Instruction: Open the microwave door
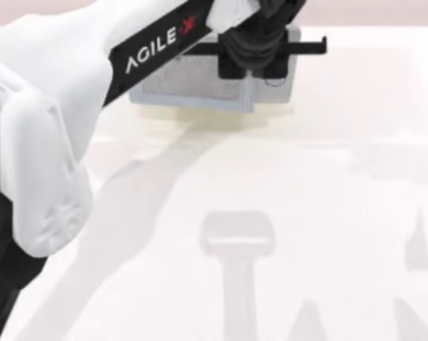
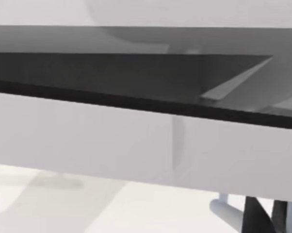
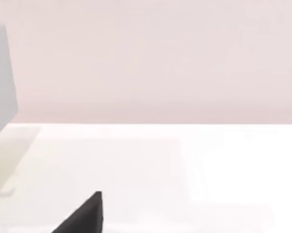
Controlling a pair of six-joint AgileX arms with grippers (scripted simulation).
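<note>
The light grey microwave [image 1: 286,91] stands at the far edge of the table, mostly under my left arm. Its door [image 1: 178,85], with the speckled window, faces the table's front. In the left wrist view the door [image 2: 112,141] stands slightly ajar, and a dark gap to the oven's inside [image 2: 112,73] shows behind it. My left gripper [image 1: 253,60] is at the door's handle edge, with its dark fingers [image 2: 255,218] closed round the slim grey handle [image 2: 226,209]. One side of the microwave [image 3: 0,77] shows in the right wrist view, along with a dark part of my right gripper [image 3: 88,216], which is parked low over the table.
A round knob [image 1: 274,82] sits on the panel to the right of the door. My left arm's white links [image 1: 50,142] cross the table's left side. Shadows of the arms fall on the white table [image 1: 306,213]. A pale pink wall [image 3: 160,58] stands behind the table.
</note>
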